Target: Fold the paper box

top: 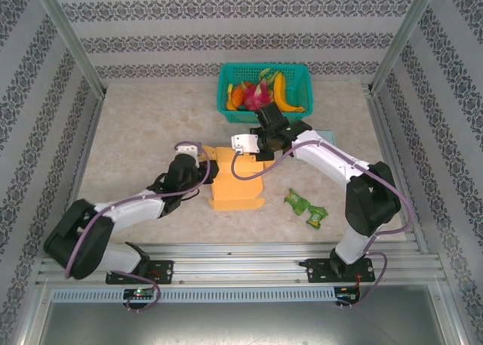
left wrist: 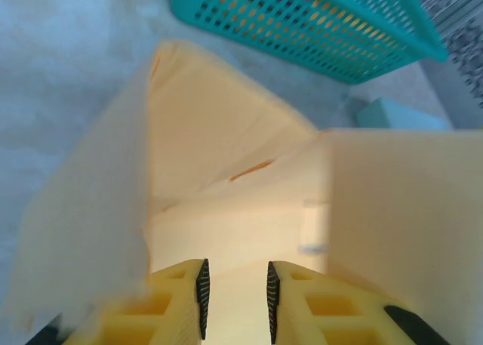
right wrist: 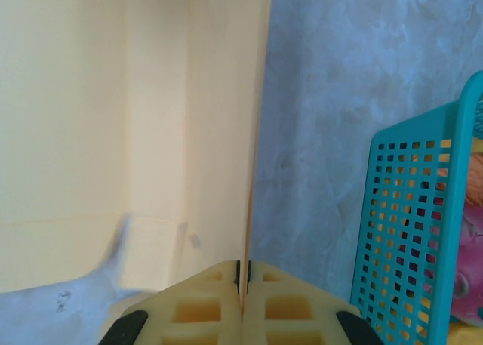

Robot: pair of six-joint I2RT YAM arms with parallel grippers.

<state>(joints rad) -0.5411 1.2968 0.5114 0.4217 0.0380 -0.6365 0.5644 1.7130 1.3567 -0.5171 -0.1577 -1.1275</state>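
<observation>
One thin orange paper box (top: 238,185), right gripper (right wrist: 243,273) pinching its flat wall

Lab cell: aluminium frame (top: 73,47), patterned walls (top: 226,13)

I read paper box (top: 236,186) as matt, smooth pale-orange card | basket (top: 264,68) teal plastic mesh, slight gloss | table (top: 143,133) matt, mottled stone look | left gripper (left wrist: 235,284) matt yellow plastic, black ribbed pads (left wrist: 202,292) | frame rail (top: 241,266) brushed metal

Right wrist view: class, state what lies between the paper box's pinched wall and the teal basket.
A bare stretch of grey table lies between the paper box and the teal basket, as the right wrist view shows.
</observation>
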